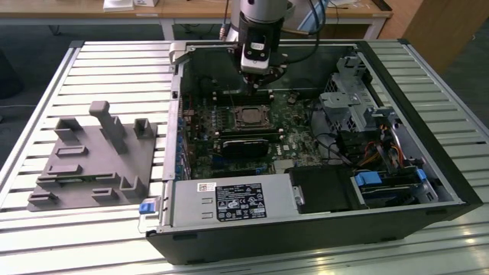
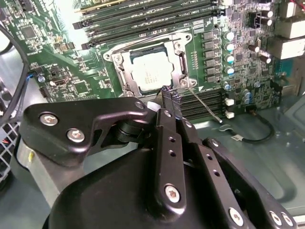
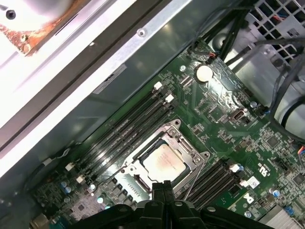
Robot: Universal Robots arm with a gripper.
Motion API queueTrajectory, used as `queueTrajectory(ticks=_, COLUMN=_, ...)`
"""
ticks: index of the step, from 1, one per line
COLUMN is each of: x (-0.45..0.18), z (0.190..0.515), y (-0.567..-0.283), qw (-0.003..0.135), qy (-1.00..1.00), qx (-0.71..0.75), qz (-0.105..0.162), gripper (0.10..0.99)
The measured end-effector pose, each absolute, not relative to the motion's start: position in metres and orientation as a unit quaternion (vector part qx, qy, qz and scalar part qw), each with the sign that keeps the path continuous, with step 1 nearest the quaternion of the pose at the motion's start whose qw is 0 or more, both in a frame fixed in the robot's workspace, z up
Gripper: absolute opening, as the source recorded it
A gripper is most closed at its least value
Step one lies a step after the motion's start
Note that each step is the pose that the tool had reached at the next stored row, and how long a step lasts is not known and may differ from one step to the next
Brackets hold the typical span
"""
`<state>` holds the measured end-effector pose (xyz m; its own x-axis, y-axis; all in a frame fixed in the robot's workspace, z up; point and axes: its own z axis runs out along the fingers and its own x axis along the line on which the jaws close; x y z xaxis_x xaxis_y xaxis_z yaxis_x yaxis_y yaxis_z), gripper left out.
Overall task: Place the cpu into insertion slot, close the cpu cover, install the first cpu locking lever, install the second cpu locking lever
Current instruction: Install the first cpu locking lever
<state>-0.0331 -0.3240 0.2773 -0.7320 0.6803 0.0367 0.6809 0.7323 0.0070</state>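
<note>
The cpu (image 2: 151,71) lies flat in the insertion slot (image 2: 143,46) on the green motherboard; its pale top also shows in the first wrist view (image 3: 164,161) and the exterior view (image 1: 250,117). The cpu cover (image 2: 124,69) is down around it, and the chip shows through its window. A thin metal locking lever (image 2: 206,105) sticks out at an angle from the socket's corner. My gripper (image 2: 170,98) hangs just above the socket's edge beside that lever, fingers pressed together with nothing between them. The gripper (image 3: 163,187) also shows in the first wrist view and, in the exterior view, over the board (image 1: 257,80).
Memory slots (image 2: 143,19) run along both sides of the socket. A long black card (image 1: 246,146) lies on its near side in the exterior view. The power supply box (image 1: 233,200), a drive cage (image 1: 351,103) and the case walls close in. A grey fixture (image 1: 91,154) sits outside at the exterior view's left.
</note>
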Motion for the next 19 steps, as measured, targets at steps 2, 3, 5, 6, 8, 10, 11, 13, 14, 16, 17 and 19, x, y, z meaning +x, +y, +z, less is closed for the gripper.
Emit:
queueTrajectory(ticks=2, x=-0.0331, z=0.2773, y=-0.3240, qw=0.016, qy=-0.934, qx=-0.356, qz=-0.010, gripper=0.106)
queueTrajectory(ticks=3, x=-0.0330, z=0.2773, y=-0.3240, qw=0.015, qy=-0.936, qx=-0.351, qz=-0.010, gripper=0.106)
queueTrajectory(ticks=5, x=-0.0330, z=0.2773, y=-0.3240, qw=0.015, qy=-0.941, qx=-0.338, qz=-0.010, gripper=0.106)
queueTrajectory(ticks=6, x=-0.0331, z=0.2773, y=-0.3240, qw=0.015, qy=-0.943, qx=-0.331, qz=-0.010, gripper=0.106)
queueTrajectory(ticks=8, x=-0.0330, z=0.2773, y=-0.3240, qw=0.015, qy=-0.948, qx=-0.317, qz=-0.010, gripper=0.106)
queueTrajectory(ticks=10, x=-0.0331, z=0.2772, y=-0.3240, qw=0.015, qy=-0.953, qx=-0.303, qz=-0.010, gripper=0.106)
queueTrajectory(ticks=11, x=-0.0331, z=0.2772, y=-0.3240, qw=0.015, qy=-0.955, qx=-0.296, qz=-0.010, gripper=0.106)
queueTrajectory(ticks=13, x=-0.0331, z=0.2772, y=-0.3240, qw=0.015, qy=-0.959, qx=-0.282, qz=-0.010, gripper=0.106)
queueTrajectory(ticks=14, x=-0.0331, z=0.2772, y=-0.3240, qw=0.015, qy=-0.961, qx=-0.275, qz=-0.009, gripper=0.106)
queueTrajectory(ticks=16, x=-0.0331, z=0.2772, y=-0.3240, qw=0.015, qy=-0.965, qx=-0.262, qz=-0.009, gripper=0.106)
queueTrajectory(ticks=17, x=-0.0331, z=0.2772, y=-0.3240, qw=0.015, qy=-0.967, qx=-0.255, qz=-0.009, gripper=0.106)
queueTrajectory(ticks=19, x=-0.0331, z=0.2772, y=-0.3240, qw=0.015, qy=-0.970, qx=-0.243, qz=-0.009, gripper=0.106)
